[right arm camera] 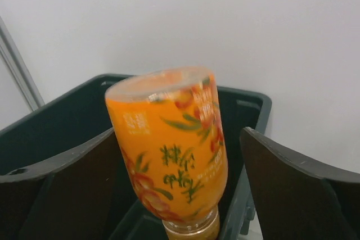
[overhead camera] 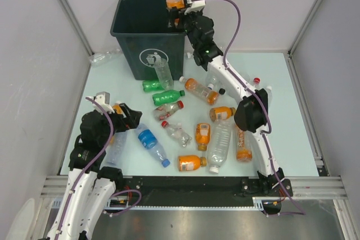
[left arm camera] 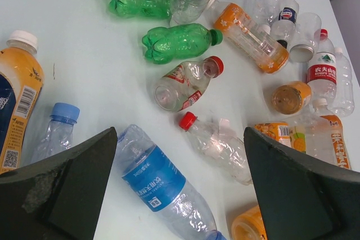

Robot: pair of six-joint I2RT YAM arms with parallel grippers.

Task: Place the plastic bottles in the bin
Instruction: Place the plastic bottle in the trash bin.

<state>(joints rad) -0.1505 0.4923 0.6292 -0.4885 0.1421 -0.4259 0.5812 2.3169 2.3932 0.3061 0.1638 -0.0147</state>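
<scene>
My right gripper point(overhead camera: 176, 10) hangs over the right rear of the dark green bin point(overhead camera: 130, 26). An orange-filled bottle point(right arm camera: 169, 144) stands cap-down between its wide-open jaws, slightly blurred, with a gap to the right finger point(right arm camera: 292, 189). The bin's rim point(right arm camera: 247, 102) lies below it. My left gripper point(overhead camera: 127, 115) is open and empty at the left, above a clear bottle with a blue label point(left arm camera: 154, 178). Many bottles lie on the table: green ones point(left arm camera: 177, 41), a clear red-capped one point(left arm camera: 216, 141), orange ones point(overhead camera: 202, 135).
A clear bottle point(overhead camera: 104, 57) lies left of the bin by the wall. Another clear bottle point(overhead camera: 163, 73) leans on the bin's front. An orange bottle point(left arm camera: 14, 102) lies at my left gripper's left. Grey walls close the table on both sides.
</scene>
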